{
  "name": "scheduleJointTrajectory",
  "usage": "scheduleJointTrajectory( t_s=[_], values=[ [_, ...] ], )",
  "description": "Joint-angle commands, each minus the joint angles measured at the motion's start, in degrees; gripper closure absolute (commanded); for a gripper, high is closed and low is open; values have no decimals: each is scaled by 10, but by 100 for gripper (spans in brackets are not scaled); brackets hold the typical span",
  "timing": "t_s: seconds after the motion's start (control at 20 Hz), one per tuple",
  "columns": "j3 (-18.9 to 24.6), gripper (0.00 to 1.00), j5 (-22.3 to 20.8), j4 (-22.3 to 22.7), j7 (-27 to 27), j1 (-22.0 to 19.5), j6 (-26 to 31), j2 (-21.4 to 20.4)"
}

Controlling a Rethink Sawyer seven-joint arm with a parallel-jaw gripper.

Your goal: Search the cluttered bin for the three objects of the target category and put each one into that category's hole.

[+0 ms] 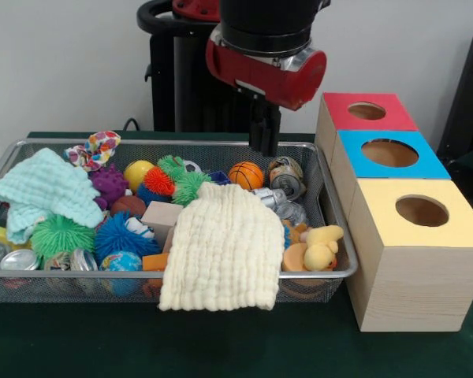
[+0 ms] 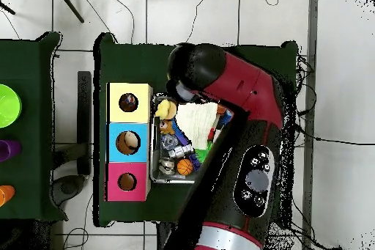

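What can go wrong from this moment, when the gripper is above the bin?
The gripper hangs over the cream cloth's front end, so descending may snag or push it. The cream cloth covers much of the bin and hangs over its front rim; targets may hide beneath it, or it may get dragged out.

Beside the wire bin (image 1: 331,272), red (image 1: 368,111), blue (image 1: 389,153) and yellow (image 1: 422,211) box tops are noted; a cream cloth (image 1: 222,248) is draped over its rim.
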Motion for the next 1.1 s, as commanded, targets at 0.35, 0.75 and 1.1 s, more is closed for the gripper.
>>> scheduleJointTrajectory(
  t_s=[0.35,0.75,1.1],
  values=[
    [113,100,-51,82,-97,-56,-20,-26],
    [139,100,-75,82,-104,-82,-18,-32],
    [160,100,-93,80,-106,-104,-6,-38]
  ],
)
